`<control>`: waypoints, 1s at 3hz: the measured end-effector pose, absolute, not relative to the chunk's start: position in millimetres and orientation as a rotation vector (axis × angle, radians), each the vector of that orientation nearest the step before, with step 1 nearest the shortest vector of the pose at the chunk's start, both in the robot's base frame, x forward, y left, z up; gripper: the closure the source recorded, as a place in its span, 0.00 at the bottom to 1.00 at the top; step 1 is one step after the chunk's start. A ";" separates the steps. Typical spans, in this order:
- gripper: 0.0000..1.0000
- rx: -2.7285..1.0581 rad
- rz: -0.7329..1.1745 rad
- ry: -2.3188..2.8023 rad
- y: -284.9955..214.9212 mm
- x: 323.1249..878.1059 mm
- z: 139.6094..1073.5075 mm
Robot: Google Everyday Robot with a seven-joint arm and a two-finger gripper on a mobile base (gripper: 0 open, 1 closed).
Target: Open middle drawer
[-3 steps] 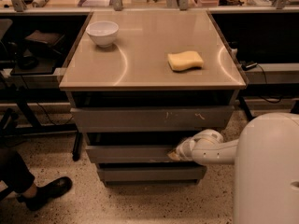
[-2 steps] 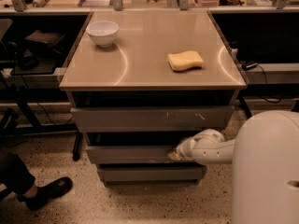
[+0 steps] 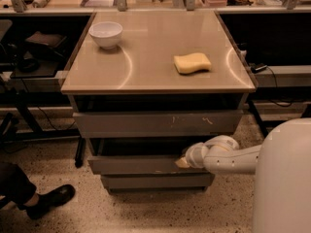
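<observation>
Camera view: gripper (image 3: pixel 182 162) rests against the top edge of the middle drawer (image 3: pixel 136 165), right of centre. Its grip state cannot be determined.

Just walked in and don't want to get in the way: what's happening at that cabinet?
A robot's white arm reaches in from the right, its gripper at the top edge of the plain grey metal middle drawer, below the scratched grey top drawer. The drawer looks partly open. A white bowl and yellow sponge sit on the cabinet top.
</observation>
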State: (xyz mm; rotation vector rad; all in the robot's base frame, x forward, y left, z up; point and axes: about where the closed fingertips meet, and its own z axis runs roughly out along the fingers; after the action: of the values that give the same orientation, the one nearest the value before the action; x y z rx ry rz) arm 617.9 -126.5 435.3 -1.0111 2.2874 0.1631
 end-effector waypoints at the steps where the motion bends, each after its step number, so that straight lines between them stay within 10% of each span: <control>1: 1.00 -1.011 0.163 2.287 -126.4 617.9 435.3; 3: 1.00 -1.049 0.142 2.295 -128.3 612.1 435.4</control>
State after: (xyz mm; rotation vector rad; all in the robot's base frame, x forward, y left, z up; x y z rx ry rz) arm 612.1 -128.3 435.4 -1.0490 2.2951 0.1419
